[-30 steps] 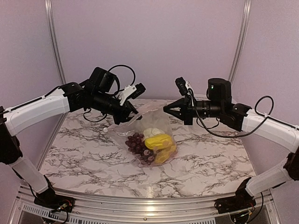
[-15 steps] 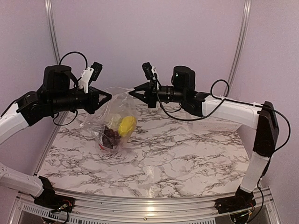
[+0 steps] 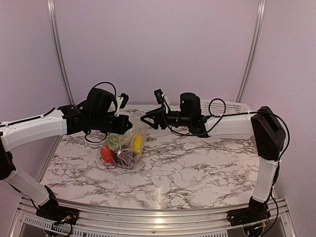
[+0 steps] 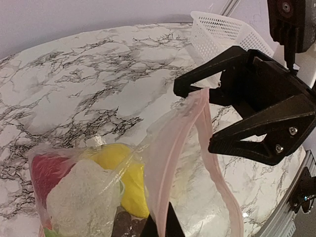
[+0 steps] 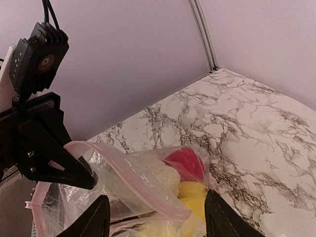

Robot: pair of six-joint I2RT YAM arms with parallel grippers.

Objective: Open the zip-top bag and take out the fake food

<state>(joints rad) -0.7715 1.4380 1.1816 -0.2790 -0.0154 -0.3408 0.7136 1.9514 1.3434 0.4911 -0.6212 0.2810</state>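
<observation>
The zip-top bag [image 3: 129,134] hangs from my left gripper [image 3: 128,127], its bottom low on the marble table. In the left wrist view my left gripper [image 4: 163,228] is shut on the bag's [image 4: 163,163] pink zip edge. The fake food shows through the plastic: a red piece [image 3: 107,154], a yellow piece [image 3: 137,142], dark grapes [image 3: 126,158] and a pale green piece [image 4: 81,192]. My right gripper [image 3: 144,119] stands open at the bag's mouth, and one tip of the right gripper [image 4: 195,118] is beside the strip. In the right wrist view the bag [image 5: 143,185] lies between the spread fingers of my right gripper [image 5: 155,222].
A white lattice basket [image 3: 224,106] stands at the back right of the table behind the right arm, and the same basket [image 4: 222,34] shows in the left wrist view. Bare marble table [image 3: 197,168] lies in front and to the right of the bag.
My right gripper has opened and let go of the bag's edge. Both arms have come down and the bag, held by the left gripper, has sunk towards the table.
</observation>
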